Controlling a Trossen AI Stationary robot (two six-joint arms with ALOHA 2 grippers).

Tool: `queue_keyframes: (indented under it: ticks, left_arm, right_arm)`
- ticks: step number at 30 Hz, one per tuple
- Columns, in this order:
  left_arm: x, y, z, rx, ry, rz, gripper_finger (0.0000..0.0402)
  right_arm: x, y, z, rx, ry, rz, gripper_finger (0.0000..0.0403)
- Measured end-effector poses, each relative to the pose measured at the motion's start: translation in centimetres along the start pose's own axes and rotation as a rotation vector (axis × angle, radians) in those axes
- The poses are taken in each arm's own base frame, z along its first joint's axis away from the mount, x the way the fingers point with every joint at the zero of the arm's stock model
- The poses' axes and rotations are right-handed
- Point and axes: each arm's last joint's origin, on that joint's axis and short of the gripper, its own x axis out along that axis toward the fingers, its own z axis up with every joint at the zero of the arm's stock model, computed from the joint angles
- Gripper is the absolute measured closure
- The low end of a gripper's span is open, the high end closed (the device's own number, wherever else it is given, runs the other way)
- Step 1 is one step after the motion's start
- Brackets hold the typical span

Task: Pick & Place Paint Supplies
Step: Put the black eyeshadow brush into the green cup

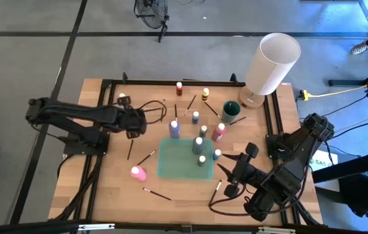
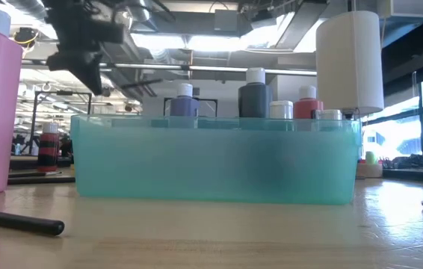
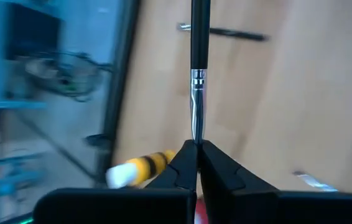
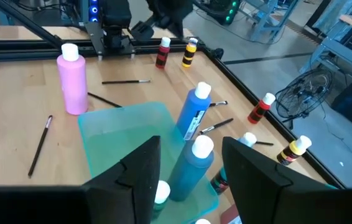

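Observation:
A thin dark-handled brush sticks out ahead of my left gripper, which is shut on it above the table's left half. A teal tray in the middle of the table holds two small paint bottles, both standing upright. A pink bottle stands left of the tray. My right gripper hovers open off the tray's near right corner. In its wrist view a blue bottle shows between the fingers, but below them and untouched. My left gripper pinches the brush's thin silver ferrule end between its two fingertips. The brush runs straight on from the fingers, in line with them, dark handle farthest out. It is lifted clear of the table, and the fingers slant downward.
More bottles and loose brushes lie scattered around the tray. A tall white cylinder and a dark green cup stand at the back right. A black frame rims the table.

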Motion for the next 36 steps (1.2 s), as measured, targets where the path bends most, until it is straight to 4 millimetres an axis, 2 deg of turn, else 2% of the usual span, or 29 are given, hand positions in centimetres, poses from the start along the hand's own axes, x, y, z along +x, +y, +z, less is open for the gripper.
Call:
queue_keyframes:
  ticks: [4,10,13,16,19,24,27,31,36]
  left_arm:
    - [-1.2,0.1,-0.7,0.028,-0.059,0.161,0.0399]
    - [-3.0,-1.0,-0.2,0.034,-0.270,0.415,0.0399]
    - [-4.0,-1.6,0.5,0.004,-0.367,0.414,0.0399]
    - [-4.8,-1.8,1.5,0.011,-0.443,0.305,0.0399]
    - [-6.0,-1.7,2.7,0.021,-0.575,0.110,0.0399]
    - [-8.3,-0.9,4.9,0.021,-0.939,-0.268,0.0399]
    - [-9.0,-0.2,6.1,0.020,-1.127,-0.439,0.0399]
    - [-8.3,0.1,7.5,0.019,-1.273,-0.606,0.0399]
    - [-5.6,-0.5,8.5,0.010,-1.492,-0.786,0.0399]
  right_arm:
    - [0.3,0.0,0.2,-0.014,-0.003,-0.002,0.0228]
    - [1.7,-0.4,0.8,-0.033,0.006,-0.044,0.0228]
    - [2.5,-0.7,1.1,-0.068,0.013,-0.065,0.0228]
    - [3.1,-1.0,1.4,-0.095,0.018,-0.082,0.0228]
    - [3.6,-1.1,1.6,-0.110,0.019,-0.095,0.0228]
    - [4.3,-1.4,1.9,-0.122,0.023,-0.110,0.0228]
    - [4.3,-1.4,1.9,-0.122,0.023,-0.110,0.0228]
    - [3.9,-0.5,2.4,-0.154,-0.015,-0.062,0.0228]
    - [2.5,1.3,3.4,-0.237,-0.136,-0.003,0.0228]
